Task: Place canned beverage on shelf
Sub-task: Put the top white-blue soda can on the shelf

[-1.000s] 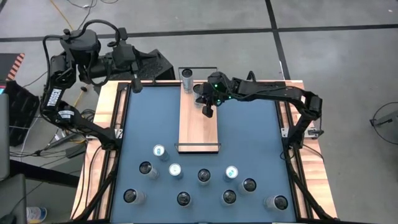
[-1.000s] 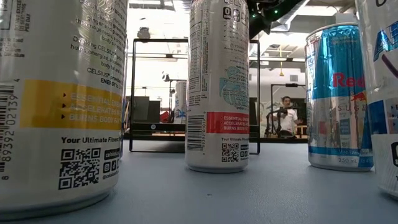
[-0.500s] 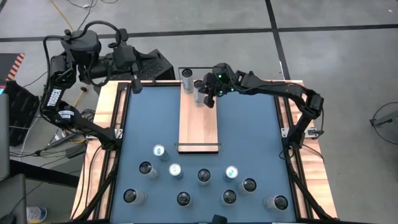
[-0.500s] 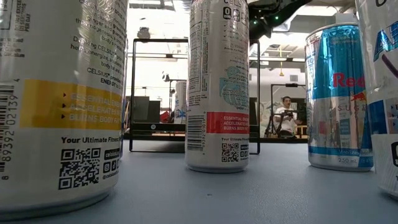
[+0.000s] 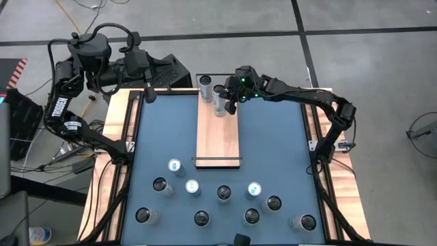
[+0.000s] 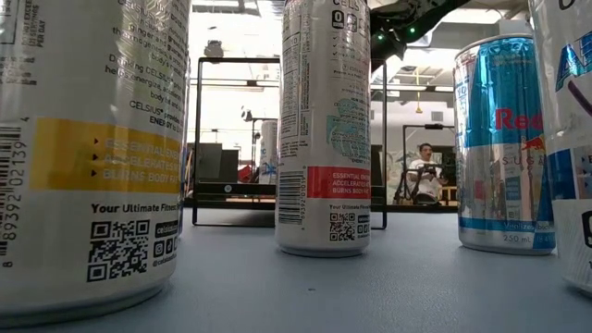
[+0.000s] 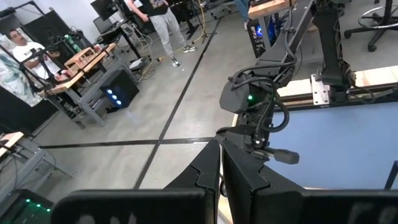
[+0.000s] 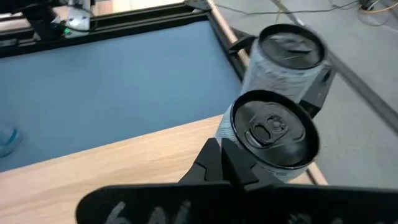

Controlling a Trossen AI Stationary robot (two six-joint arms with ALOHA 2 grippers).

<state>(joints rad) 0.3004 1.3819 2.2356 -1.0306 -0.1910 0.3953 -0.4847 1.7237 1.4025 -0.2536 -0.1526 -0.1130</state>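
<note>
At far end of shelf (image 5: 218,130): two cans upright, nearer can (image 5: 218,102) just at 9 o'clock of right gripper (image 5: 231,105), fingers together, holding nothing. Left gripper (image 5: 149,95) also pinched together, parked at table's 11 o'clock corner. Loose cans (image 5: 224,193) toward 6 o'clock, well apart; right arm nearer.

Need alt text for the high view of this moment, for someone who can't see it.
Seen from above, the right gripper hangs shut beside one of two cans standing at the far end of the shelf. Ten more cans stand on the near part of the blue table; the left gripper waits shut at the table's far-left corner.
</note>
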